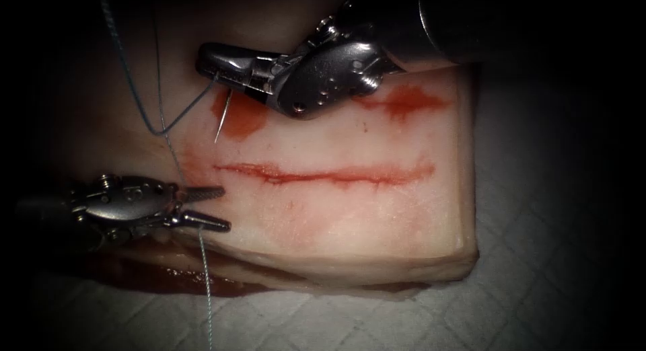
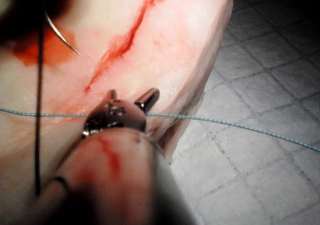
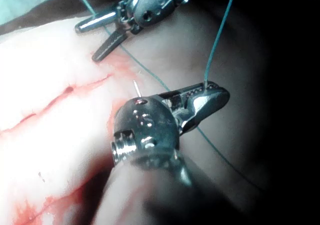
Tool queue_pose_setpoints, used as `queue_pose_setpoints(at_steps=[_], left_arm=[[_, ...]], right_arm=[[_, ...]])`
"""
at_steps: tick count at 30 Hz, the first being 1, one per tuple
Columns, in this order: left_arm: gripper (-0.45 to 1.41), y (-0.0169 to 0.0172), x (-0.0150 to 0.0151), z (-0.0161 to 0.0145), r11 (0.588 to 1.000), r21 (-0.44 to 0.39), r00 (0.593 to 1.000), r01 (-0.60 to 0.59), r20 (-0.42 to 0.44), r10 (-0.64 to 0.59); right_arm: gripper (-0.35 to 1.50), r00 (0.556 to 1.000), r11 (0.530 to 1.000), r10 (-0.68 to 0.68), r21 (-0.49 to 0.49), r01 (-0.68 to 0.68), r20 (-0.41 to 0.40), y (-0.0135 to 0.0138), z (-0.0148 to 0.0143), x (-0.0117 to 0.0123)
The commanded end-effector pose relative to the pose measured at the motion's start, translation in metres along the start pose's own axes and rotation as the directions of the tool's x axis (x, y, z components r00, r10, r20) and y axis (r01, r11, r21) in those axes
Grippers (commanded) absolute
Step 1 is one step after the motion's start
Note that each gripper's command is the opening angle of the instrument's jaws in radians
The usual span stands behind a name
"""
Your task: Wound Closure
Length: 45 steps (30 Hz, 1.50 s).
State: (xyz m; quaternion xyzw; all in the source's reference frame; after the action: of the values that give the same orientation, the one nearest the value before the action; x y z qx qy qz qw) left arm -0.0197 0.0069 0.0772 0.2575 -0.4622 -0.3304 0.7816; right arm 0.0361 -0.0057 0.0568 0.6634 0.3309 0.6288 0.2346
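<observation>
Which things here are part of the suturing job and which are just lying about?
Job:
- right hand, shut on the needle near its thread end, tip free above the tissue
- left hand, open, holding nothing
- thread
- cut

Lying about:
- red fluid
- cloth under the tissue

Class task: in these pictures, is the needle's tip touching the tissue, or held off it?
Cannot tell. In the endoscope view the needle, held in the right claw, points down at the tissue by the red fluid; from above, no gap or contact shows plainly.
</observation>
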Motion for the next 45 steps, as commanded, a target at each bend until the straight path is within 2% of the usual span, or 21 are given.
queue_pose_setpoints(at_steps=[1,4,8,14,24,26,28,29,30,31,38,45], left_arm=[[0.22,0.0001,0.0003,0.0006,1.0,-0.005,1.0,0.019,-0.009,-0.019],[0.21,0.0001,0.0006,0.0005,0.999,-0.023,0.998,0.043,-0.054,-0.044],[0.24,0.0002,0.0006,0.0005,0.998,-0.037,0.995,0.045,-0.09,-0.048],[0.26,0.0002,0.0005,0.0005,0.998,-0.037,0.995,0.045,-0.09,-0.048],[0.26,0.0001,0.0003,0.0007,0.998,-0.041,0.995,0.047,-0.089,-0.05],[0.19,0.0001,-0.0007,0.0009,0.998,-0.046,0.996,0.047,-0.072,-0.05],[0.05,0.0002,-0.0021,0.0014,0.998,-0.069,0.999,-0.005,-0.035,0.003],[-0.06,0.0002,-0.0024,0.0015,0.996,-0.084,1.0,-0.016,-0.025,0.014],[-0.33,0.0,-0.0025,0.0016,0.995,-0.099,1.0,-0.015,-0.02,0.014],[-0.45,-0.0004,-0.0023,0.0016,0.994,-0.106,1.0,-0.02,-0.019,0.018],[-0.45,-0.0022,-0.004,0.0006,0.977,-0.179,0.994,0.113,0.028,-0.11],[-0.45,-0.0016,-0.0036,0.0013,0.962,-0.237,0.991,0.137,0.022,-0.135]], right_arm=[[-0.35,1.0,1.0,0.005,-0.027,-0.005,-0.011,-0.0005,0.0009,0.0004],[-0.35,1.0,0.995,-0.01,-0.1,0.01,0.007,-0.0013,0.001,0.0003],[-0.35,0.999,0.991,-0.017,-0.135,0.021,0.036,-0.0024,0.0008,0.0001],[-0.35,0.997,0.981,-0.069,-0.177,0.076,0.046,-0.0034,0.0009,-0.0004],[-0.35,0.992,0.967,-0.114,-0.223,0.122,0.048,-0.0033,0.0012,-0.0002],[-0.35,0.992,0.967,-0.113,-0.223,0.121,0.048,-0.0034,0.0012,-0.0001],[-0.35,0.992,0.967,-0.113,-0.226,0.121,0.048,-0.0034,0.0012,-0.0001],[-0.35,0.992,0.967,-0.113,-0.226,0.121,0.048,-0.0034,0.0012,-0.0001],[-0.35,0.992,0.967,-0.113,-0.226,0.121,0.048,-0.0034,0.0012,-0.0001],[-0.35,0.992,0.967,-0.112,-0.226,0.121,0.05,-0.0034,0.0013,-0.0001],[-0.35,0.992,0.967,-0.112,-0.226,0.121,0.053,-0.0034,0.0014,-0.0001],[-0.35,0.992,0.967,-0.113,-0.224,0.123,0.057,-0.0031,0.0015,0.0]])
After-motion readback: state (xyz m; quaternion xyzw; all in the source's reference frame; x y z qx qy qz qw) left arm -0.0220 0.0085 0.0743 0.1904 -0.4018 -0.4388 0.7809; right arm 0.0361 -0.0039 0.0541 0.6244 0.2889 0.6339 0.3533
